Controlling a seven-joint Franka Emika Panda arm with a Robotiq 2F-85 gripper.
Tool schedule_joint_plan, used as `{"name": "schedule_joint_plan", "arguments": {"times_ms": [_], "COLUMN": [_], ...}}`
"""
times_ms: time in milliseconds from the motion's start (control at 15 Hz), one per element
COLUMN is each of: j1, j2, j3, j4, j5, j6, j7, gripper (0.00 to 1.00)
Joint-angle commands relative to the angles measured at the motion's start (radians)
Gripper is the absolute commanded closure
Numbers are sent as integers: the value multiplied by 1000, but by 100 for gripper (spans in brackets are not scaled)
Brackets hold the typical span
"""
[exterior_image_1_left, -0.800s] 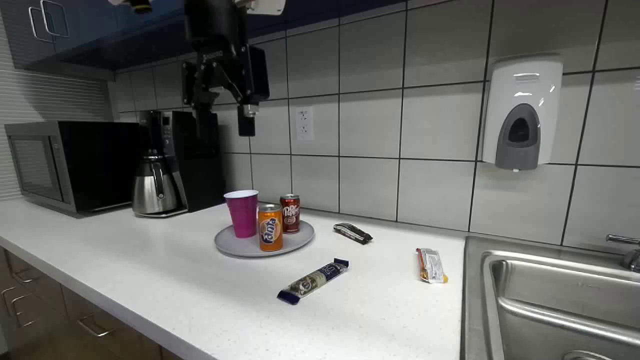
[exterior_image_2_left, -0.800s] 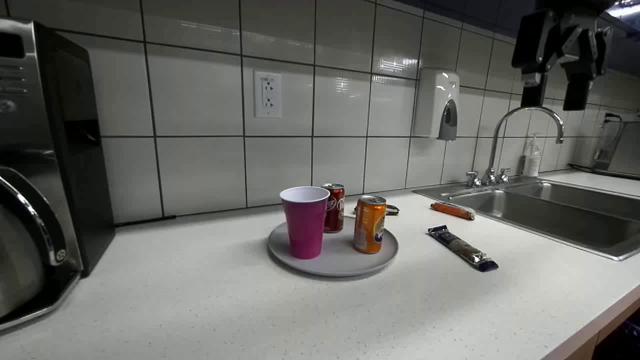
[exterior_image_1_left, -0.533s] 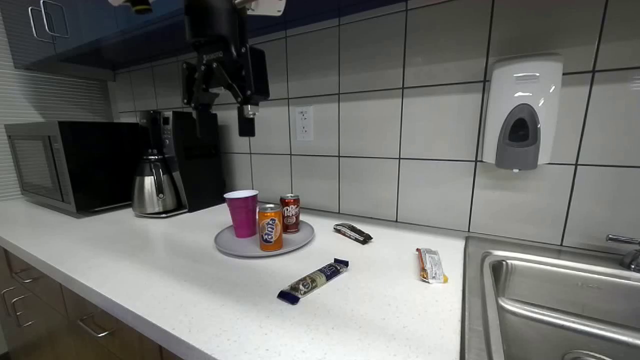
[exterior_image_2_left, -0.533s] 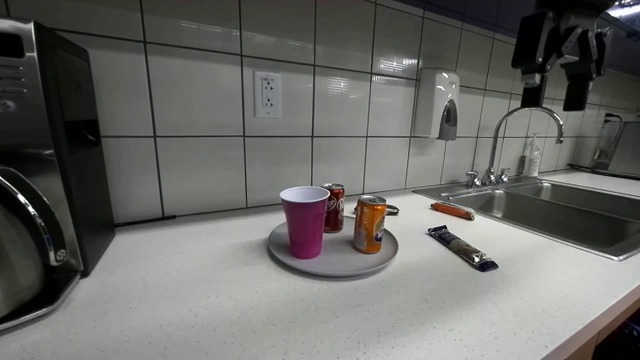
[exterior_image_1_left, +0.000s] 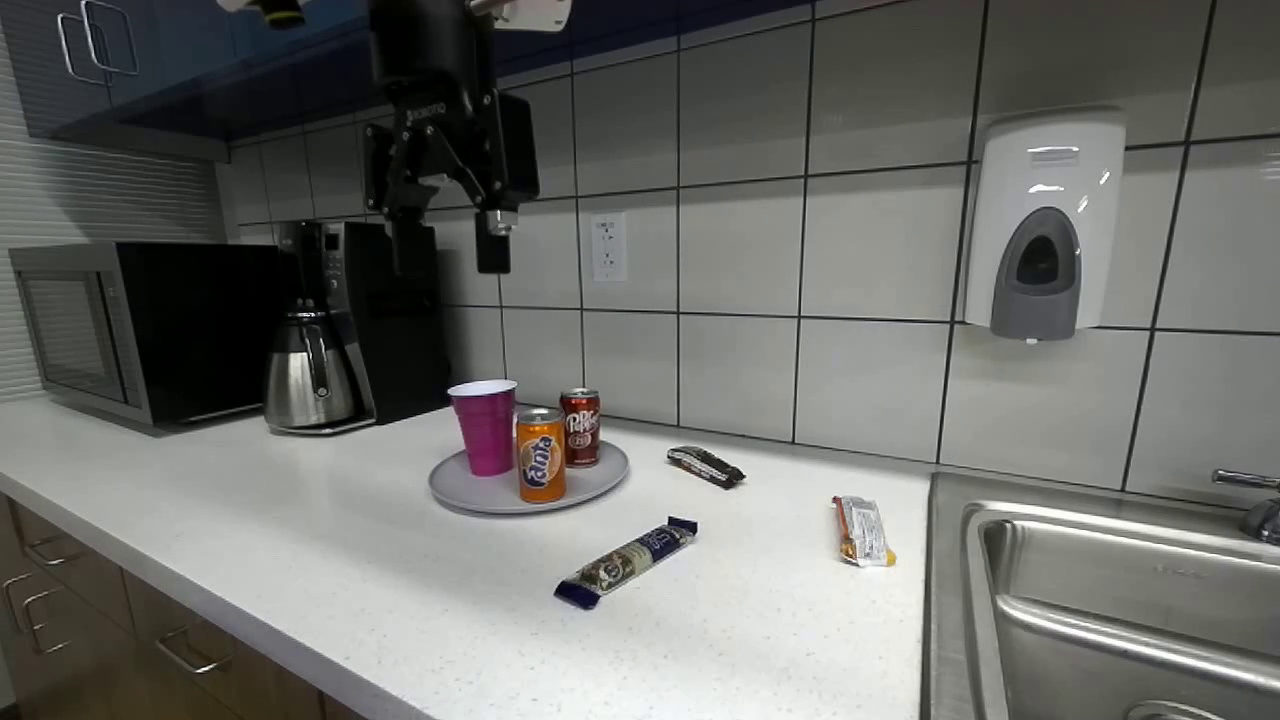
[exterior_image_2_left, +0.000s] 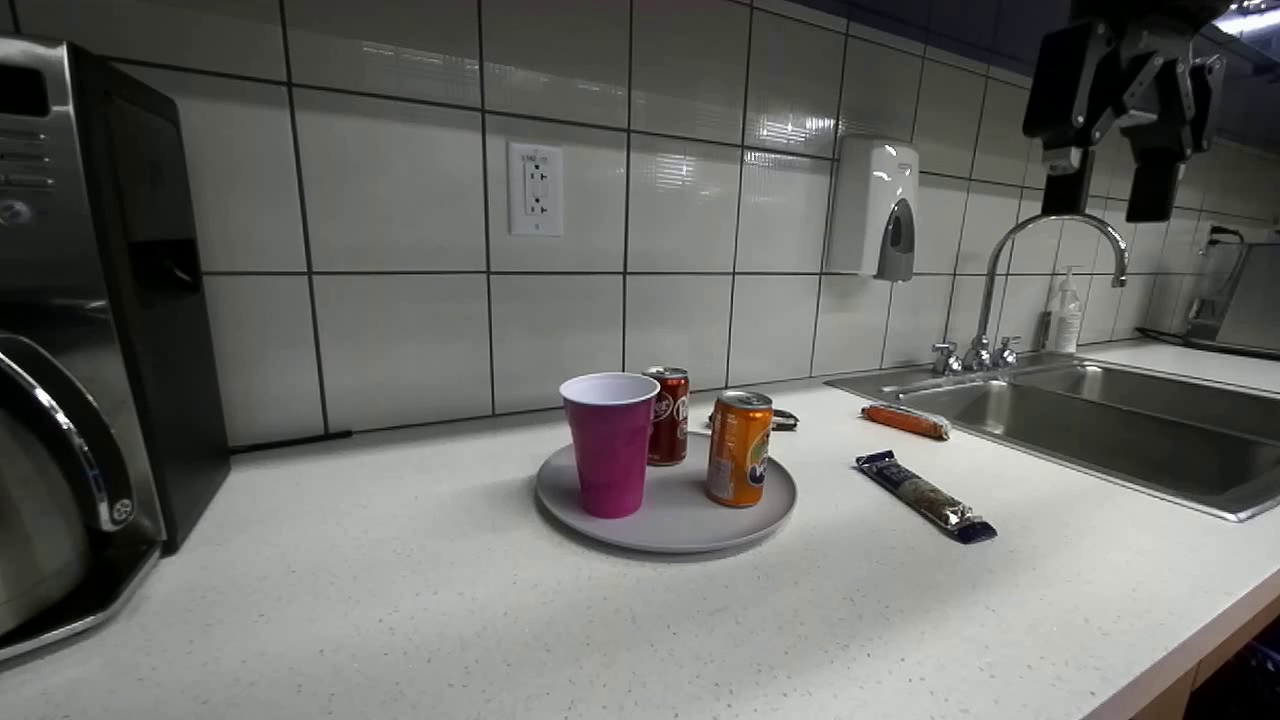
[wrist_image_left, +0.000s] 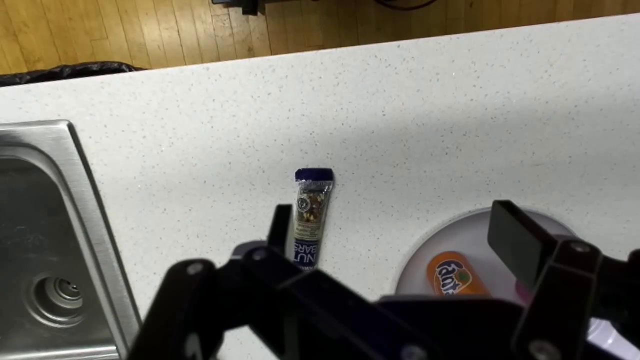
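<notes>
The fingers (exterior_image_1_left: 492, 252) are standing wide apart with nothing in their hold, hovering well above the tabletop (exterior_image_1_left: 400, 560). No contact is being made, so the step in hand is looking like a hover over the things, short of any grasp. The nut bar (wrist_image_left: 310, 220) is lying flat on the tabletop, between the grey plate (exterior_image_2_left: 670, 530) and the sink (wrist_image_left: 79, 190). Going for it would be calling for a descent plus a slight sideways correction, since the wrist view is showing it within the gap but close to one of the fingers (the Fanta can (wrist_image_left: 450, 274) is crowding the same gap).

That view is also taking in the wooden floor (wrist_image_left: 325, 30), yet it is missing two other bars. In an exterior view the black-wrapped bar (exterior_image_1_left: 706, 466) is lying in plain sight; in an exterior view the Fanta can (exterior_image_2_left: 738, 460) is hiding much of it. The orange-and-white bar (exterior_image_1_left: 865, 530) is lying near the sink in both exterior views, and the pink cup (exterior_image_2_left: 608, 460) and Dr Pepper can (exterior_image_1_left: 581, 430) are sharing the plate.
</notes>
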Motion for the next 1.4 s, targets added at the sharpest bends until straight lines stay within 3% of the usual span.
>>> {"name": "schedule_joint_plan", "arguments": {"times_ms": [0, 733, 1333], "j1": [-15, -9, 21], "j2": [1, 14, 133], "j3": [13, 47, 93], "j4": [2, -7, 6], "j5": [7, -18, -10], "j6": [-2, 95, 234], "j7": [-7, 6, 8], "gripper": [0, 0, 0]}}
